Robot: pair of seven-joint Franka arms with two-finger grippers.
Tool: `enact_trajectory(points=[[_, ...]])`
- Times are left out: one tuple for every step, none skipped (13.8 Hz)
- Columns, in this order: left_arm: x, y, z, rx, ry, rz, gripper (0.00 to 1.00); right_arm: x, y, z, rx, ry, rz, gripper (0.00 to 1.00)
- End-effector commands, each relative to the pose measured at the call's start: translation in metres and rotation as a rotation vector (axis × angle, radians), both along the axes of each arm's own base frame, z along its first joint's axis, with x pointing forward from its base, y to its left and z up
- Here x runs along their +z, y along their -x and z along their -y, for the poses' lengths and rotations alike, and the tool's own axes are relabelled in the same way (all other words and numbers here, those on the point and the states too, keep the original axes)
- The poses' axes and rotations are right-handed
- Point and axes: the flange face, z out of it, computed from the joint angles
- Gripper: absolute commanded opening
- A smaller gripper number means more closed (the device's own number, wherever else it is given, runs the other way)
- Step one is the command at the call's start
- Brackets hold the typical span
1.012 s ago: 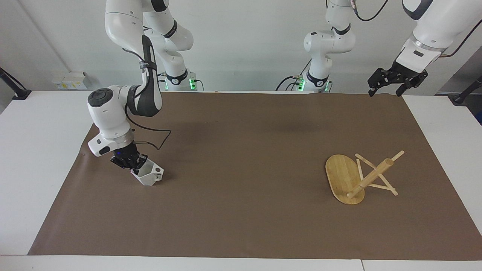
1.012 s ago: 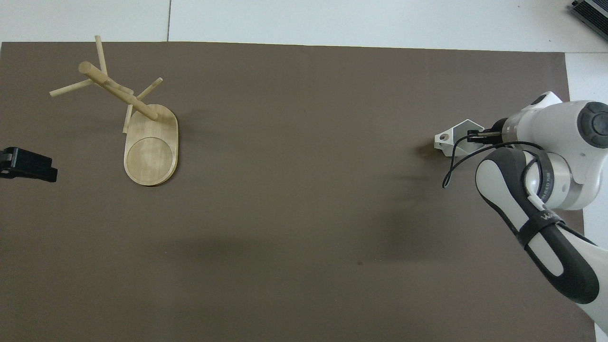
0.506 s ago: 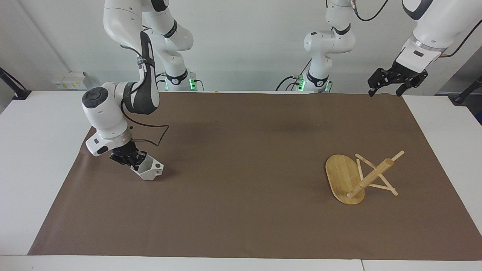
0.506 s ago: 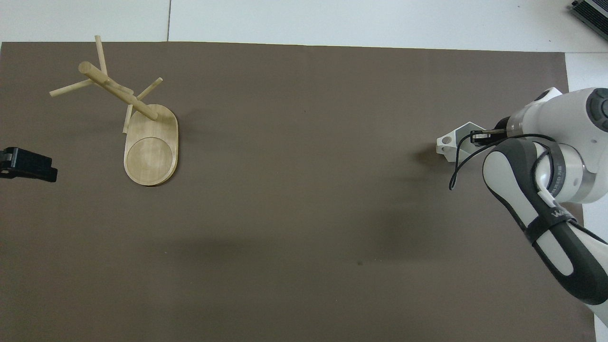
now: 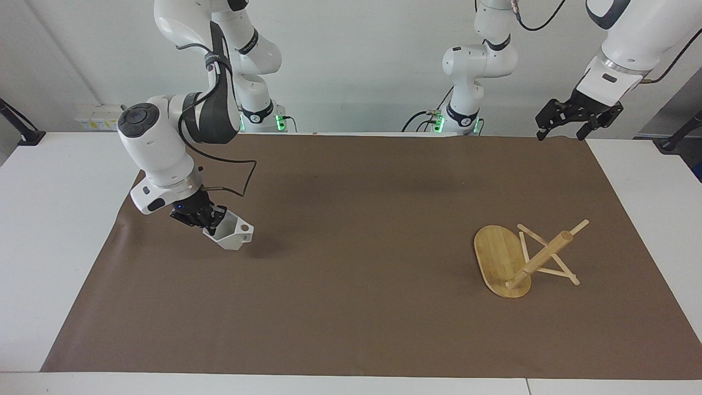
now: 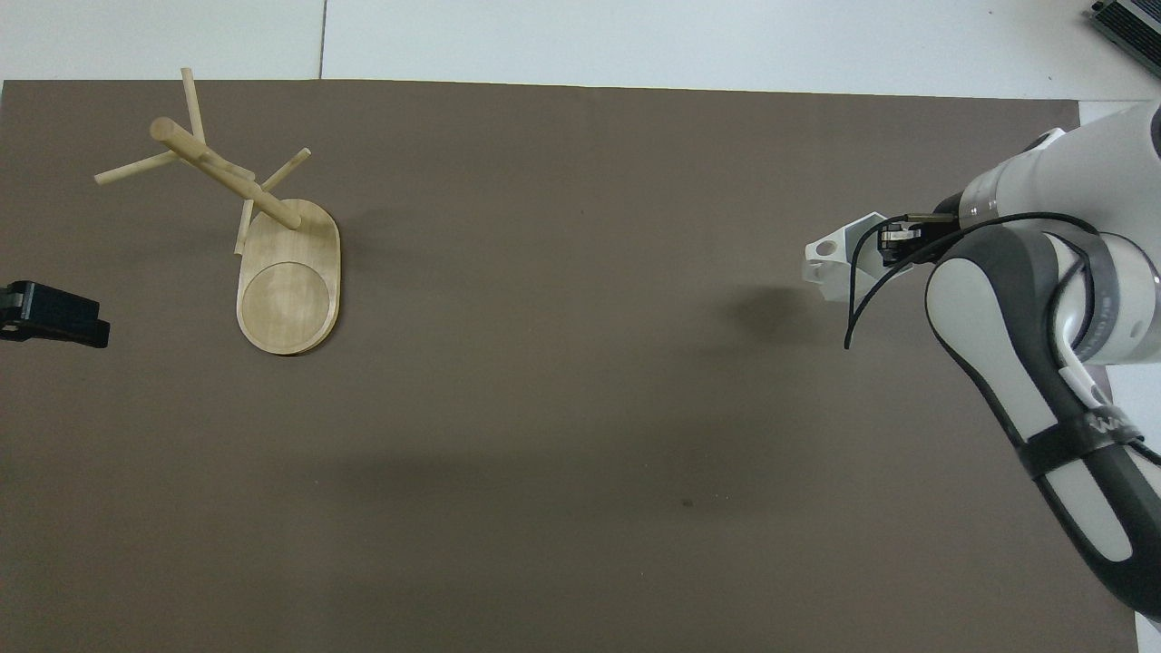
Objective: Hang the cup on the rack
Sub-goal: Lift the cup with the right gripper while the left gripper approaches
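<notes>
The white faceted cup (image 5: 234, 235) hangs tilted in my right gripper (image 5: 206, 218), which is shut on its rim. It is a little above the brown mat at the right arm's end, with its shadow on the mat below. In the overhead view the cup (image 6: 836, 258) sticks out from the right gripper (image 6: 893, 245), handle hole toward the rack. The bamboo rack (image 5: 513, 258) stands on its oval base at the left arm's end, post and pegs bare; it also shows in the overhead view (image 6: 272, 245). My left gripper (image 5: 565, 129) waits open above the mat's corner, apart from the rack.
A brown mat (image 5: 362, 307) covers most of the white table (image 5: 49, 247). The left gripper (image 6: 50, 313) shows at the overhead view's edge, beside the rack's base. The arm bases stand at the table's robot end.
My right gripper has lifted the cup off the mat and carried it a little toward the rack's end. The left arm and the rack have not moved.
</notes>
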Motion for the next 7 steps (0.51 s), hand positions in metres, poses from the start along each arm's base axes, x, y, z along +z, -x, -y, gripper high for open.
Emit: enact_trajectory(points=[[0.001,0.007,-0.002,0.008,-0.001,-0.004,1.00,0.021,0.002,-0.008,-0.062,-0.125,-0.006,0.00],[0.001,0.007,-0.002,0.008,-0.001,-0.006,1.00,0.025,0.003,-0.020,-0.068,-0.183,-0.008,0.00],[0.001,0.007,-0.002,0.008,-0.001,-0.004,1.00,0.029,0.004,-0.034,-0.070,-0.237,-0.007,0.00],[0.001,0.007,-0.002,0.008,-0.001,-0.004,1.00,0.031,0.005,-0.043,-0.087,-0.284,-0.011,0.00],[0.001,0.007,-0.002,0.008,-0.001,-0.006,1.00,0.033,0.005,-0.055,-0.105,-0.323,-0.018,0.00],[0.001,0.007,-0.002,0.008,-0.001,-0.006,1.00,0.037,0.006,-0.069,-0.123,-0.359,-0.022,0.00],[0.001,0.007,-0.002,0.008,-0.001,-0.006,1.00,0.042,0.006,-0.080,-0.137,-0.371,-0.024,0.00]])
